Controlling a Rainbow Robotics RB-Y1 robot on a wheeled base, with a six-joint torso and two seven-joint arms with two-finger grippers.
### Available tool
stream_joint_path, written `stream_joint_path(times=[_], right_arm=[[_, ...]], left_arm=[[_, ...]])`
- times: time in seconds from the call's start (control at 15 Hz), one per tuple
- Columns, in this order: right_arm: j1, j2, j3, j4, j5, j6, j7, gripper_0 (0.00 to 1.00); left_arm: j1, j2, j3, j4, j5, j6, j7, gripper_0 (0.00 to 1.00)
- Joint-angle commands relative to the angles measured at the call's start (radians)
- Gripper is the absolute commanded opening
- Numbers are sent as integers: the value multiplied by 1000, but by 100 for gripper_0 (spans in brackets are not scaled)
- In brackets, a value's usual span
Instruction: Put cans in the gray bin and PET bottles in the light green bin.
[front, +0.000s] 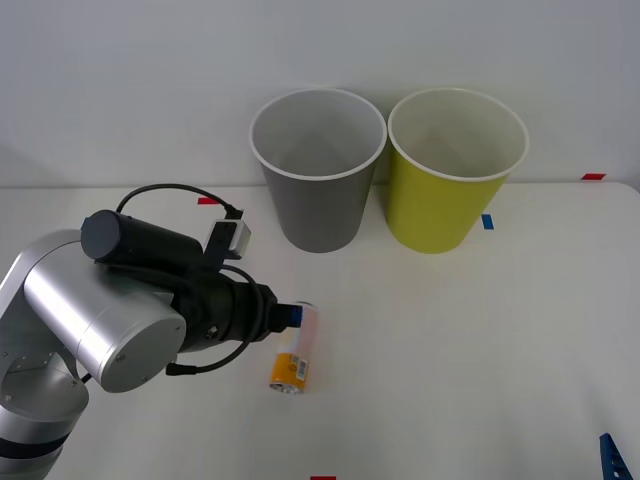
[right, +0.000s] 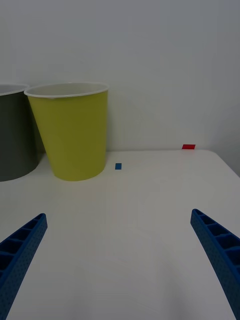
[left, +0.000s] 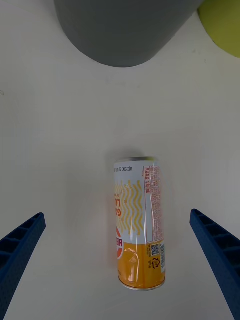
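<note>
You found sorting not yet begun: the slim orange-and-pink metal can (left: 138, 225) lay on the white bench (front: 480, 340), short of the round gray bin (front: 318, 175). Your left claw (left: 120, 260) hovered above it wide open, gripping nothing; the right claw (right: 120, 260) waited open.

The robot's left arm (front: 95, 320) is built from rounded silver-grey metal housings that give way to a black cylindrical forearm and wrist, looped with thin black cables. A small silver-white box (front: 232, 238) sits clipped atop the wrist. The fingers (left: 20, 252) of the left gripper (left: 120, 270) and right gripper (right: 120, 265) are blue, ribbed and tapered.
</note>
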Motion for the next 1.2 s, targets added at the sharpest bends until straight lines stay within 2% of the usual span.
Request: stream_joint_path(times=[0.07, 0.4, 0.6, 0.73, 1.0, 1.2], right_arm=[[0, 0, 0, 0, 0, 0, 0, 100], [0, 0, 0, 0, 0, 0, 0, 100], [0, 0, 0, 0, 0, 0, 0, 100], [0, 0, 0, 0, 0, 0, 0, 100], [0, 0, 0, 0, 0, 0, 0, 100], [0, 0, 0, 0, 0, 0, 0, 100]], left_arm=[[0, -21, -67, 6, -107, -12, 18, 100], [0, -23, -133, 78, -166, -139, 53, 100], [0, -32, -154, 86, -185, -170, 73, 100], [0, -8, -200, 86, -215, -197, 87, 100], [0, 52, -237, 90, -217, -271, 128, 100], [-6, 114, -292, 89, -215, -352, 231, 100]])
